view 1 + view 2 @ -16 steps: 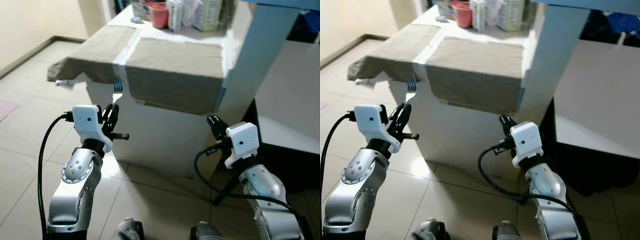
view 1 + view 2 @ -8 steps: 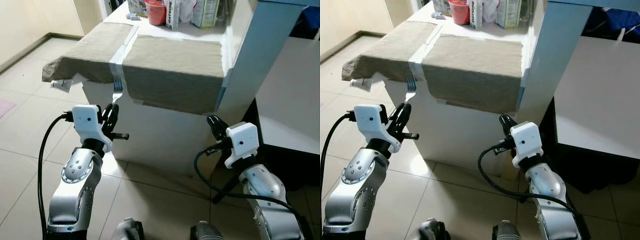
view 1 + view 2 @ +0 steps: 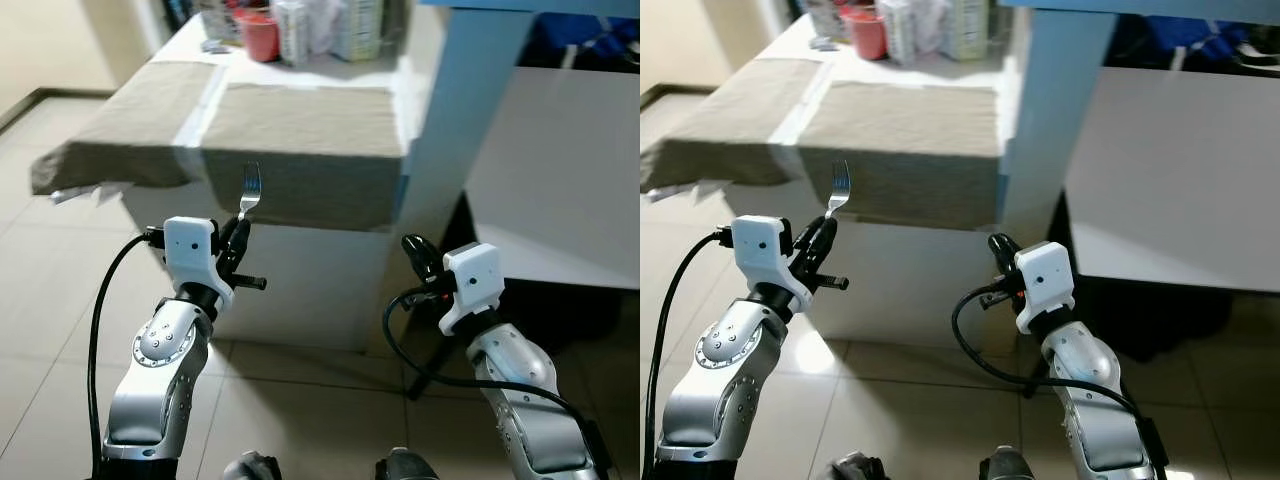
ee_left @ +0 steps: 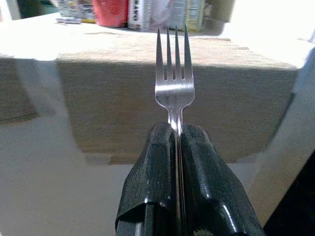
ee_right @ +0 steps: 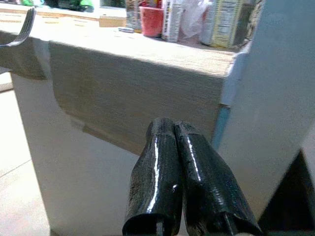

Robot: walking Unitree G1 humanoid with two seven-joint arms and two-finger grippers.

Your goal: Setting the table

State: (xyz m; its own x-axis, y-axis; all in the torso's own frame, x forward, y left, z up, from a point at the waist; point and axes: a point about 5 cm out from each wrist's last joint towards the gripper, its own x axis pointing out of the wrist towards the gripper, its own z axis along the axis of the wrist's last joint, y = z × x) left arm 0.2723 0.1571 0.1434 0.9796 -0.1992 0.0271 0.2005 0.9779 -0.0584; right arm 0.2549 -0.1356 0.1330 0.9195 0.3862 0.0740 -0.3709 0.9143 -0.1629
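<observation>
Fork (image 3: 250, 186) is sitting about level in the left gripper (image 3: 238, 232), tines forward, left of centre in the left eye view, and honestly it looks like a carry grip: the two black fingers (image 4: 156, 162) are pinching the handle right below the neck, closed tight on it, so only the head is poking out. Keeping it level like that is probably just stopping it from swinging or slipping while the robot is getting close. It's hovering just in front of the hanging edge of the beige cloth (image 3: 300, 120) covering the white table (image 3: 300, 285), below the top surface, not touching anything. The right gripper (image 3: 415, 255) is hanging lower right of centre with its fingers (image 5: 170, 167) pressed together and nothing between them, so I'm guessing it's just staying out of the way. Counting stuff: one fork, two grippers, two cloth panels with a pale tape strip (image 3: 198, 100) running between them. At the far end, top of the frame, there's one red cup (image 3: 258, 20) plus a bunch of cartons (image 3: 355, 25) and a bag. I'm making out maybe three cartons but they're overlapping so can't say for sure. No plates or other cutlery on the cloth, so the setting is barely starting, I'd say.
</observation>
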